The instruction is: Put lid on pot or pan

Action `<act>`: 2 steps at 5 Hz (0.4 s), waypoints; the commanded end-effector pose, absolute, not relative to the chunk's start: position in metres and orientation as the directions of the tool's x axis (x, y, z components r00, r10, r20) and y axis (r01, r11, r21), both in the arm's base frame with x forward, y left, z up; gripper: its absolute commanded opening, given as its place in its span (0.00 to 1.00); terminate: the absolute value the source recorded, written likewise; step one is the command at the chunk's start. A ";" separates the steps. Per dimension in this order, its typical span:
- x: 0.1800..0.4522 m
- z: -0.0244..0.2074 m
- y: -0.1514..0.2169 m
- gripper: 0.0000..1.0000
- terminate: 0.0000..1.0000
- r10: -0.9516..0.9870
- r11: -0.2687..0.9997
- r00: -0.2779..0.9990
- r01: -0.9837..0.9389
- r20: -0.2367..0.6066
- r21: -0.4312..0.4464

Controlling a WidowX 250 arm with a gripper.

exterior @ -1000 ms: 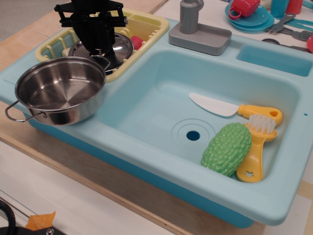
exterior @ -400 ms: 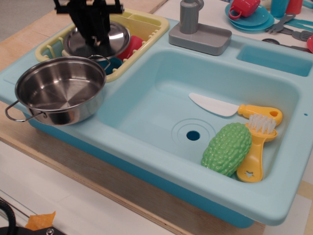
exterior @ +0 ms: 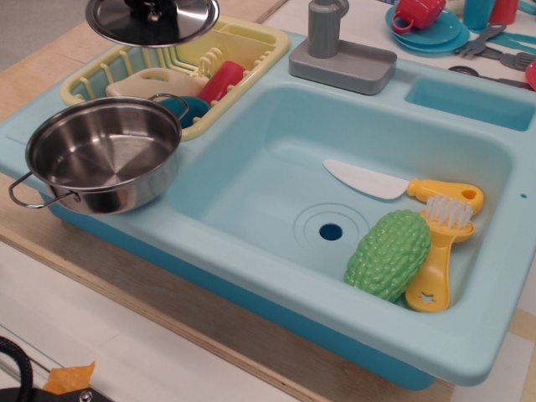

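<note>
At upper left, the lid (exterior: pixel 152 21), a shiny domed steel disc, hangs high above the yellow slatted dish rack (exterior: pixel 180 71), the dark fingers (exterior: pixel 151 8) at its central knob mostly out of frame, so their grasp cannot be told. Placement remains: the pot (exterior: pixel 102 155), shallow polished steel with wire loop handles, stands open on the turquoise plastic sink (exterior: pixel 276 251) rim, below the lid and nearer the camera.

Open air above pot (exterior: pixel 105 155), mouth uncovered, nothing inside. Lid (exterior: pixel 152 17) hanging high over rack (exterior: pixel 92 77), clear of its contents. Rack crowded just behind pot: red cup (exterior: pixel 222 80), blue piece (exterior: pixel 186 107), cream block (exterior: pixel 149 84). Basin (exterior: pixel 276 151) roomy at left; knife (exterior: pixel 398 185), brush (exterior: pixel 442 243), green gourd (exterior: pixel 388 254) clustered right. Faucet (exterior: pixel 333 46) standing at back rim.
</note>
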State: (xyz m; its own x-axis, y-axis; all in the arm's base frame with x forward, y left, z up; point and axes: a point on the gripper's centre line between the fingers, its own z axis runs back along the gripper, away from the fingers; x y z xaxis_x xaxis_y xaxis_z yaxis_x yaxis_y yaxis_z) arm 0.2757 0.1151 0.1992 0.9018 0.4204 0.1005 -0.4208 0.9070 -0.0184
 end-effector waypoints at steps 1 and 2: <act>0.229 0.222 0.099 0.00 0.00 0.530 0.847 0.841 -0.531 0.106 -0.016; 0.201 0.210 0.094 0.00 0.00 0.583 0.813 0.806 -0.578 0.105 -0.069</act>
State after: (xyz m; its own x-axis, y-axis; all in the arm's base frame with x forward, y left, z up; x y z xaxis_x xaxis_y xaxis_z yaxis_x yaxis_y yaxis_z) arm 0.1942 0.0883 0.1953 0.8059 0.5891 0.0583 -0.5832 0.8070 -0.0928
